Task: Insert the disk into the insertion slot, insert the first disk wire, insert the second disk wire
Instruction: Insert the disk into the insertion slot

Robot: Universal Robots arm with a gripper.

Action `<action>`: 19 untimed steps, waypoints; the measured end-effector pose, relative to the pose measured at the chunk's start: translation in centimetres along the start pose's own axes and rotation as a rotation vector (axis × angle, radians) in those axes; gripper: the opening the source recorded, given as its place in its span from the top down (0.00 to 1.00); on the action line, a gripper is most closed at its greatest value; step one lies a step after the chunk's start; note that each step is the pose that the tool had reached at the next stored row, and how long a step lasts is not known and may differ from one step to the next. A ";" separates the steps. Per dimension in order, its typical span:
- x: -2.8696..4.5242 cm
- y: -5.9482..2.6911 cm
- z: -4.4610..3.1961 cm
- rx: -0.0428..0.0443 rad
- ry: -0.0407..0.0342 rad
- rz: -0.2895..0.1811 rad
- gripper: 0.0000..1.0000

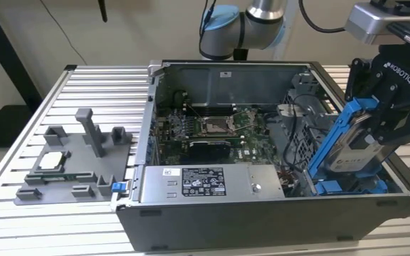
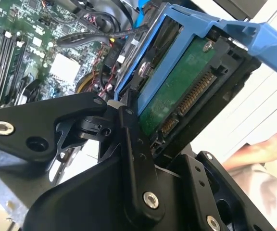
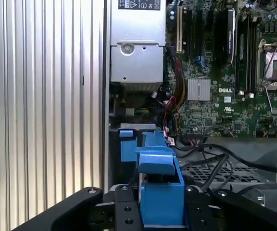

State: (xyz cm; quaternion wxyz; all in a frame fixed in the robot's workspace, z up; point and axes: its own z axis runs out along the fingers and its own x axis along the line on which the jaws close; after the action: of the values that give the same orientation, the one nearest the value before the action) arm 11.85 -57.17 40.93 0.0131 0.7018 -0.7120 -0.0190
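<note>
Just one disk [image 1: 356, 151] in one pincer [image 1: 380, 126]

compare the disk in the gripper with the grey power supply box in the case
The disk stands steeply tilted in the gripper; the power supply box lies flat in the case. The disk sits in a blue frame; the power supply box is bare. Both are grey with printed labels.
</note>
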 end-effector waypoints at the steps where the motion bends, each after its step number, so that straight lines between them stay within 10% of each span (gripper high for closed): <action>1: 0.00 -0.01 0.12 -0.0001 -0.0001 0.000 1.00; 12: 0.03 -0.03 1.47 -0.0012 -0.0046 0.001 1.00; 19: -0.01 -0.11 -0.68 -0.0074 -0.0080 0.000 1.00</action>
State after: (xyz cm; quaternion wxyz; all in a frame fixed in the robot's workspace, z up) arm 11.99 -57.17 41.61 0.0129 0.7017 -0.7119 -0.0244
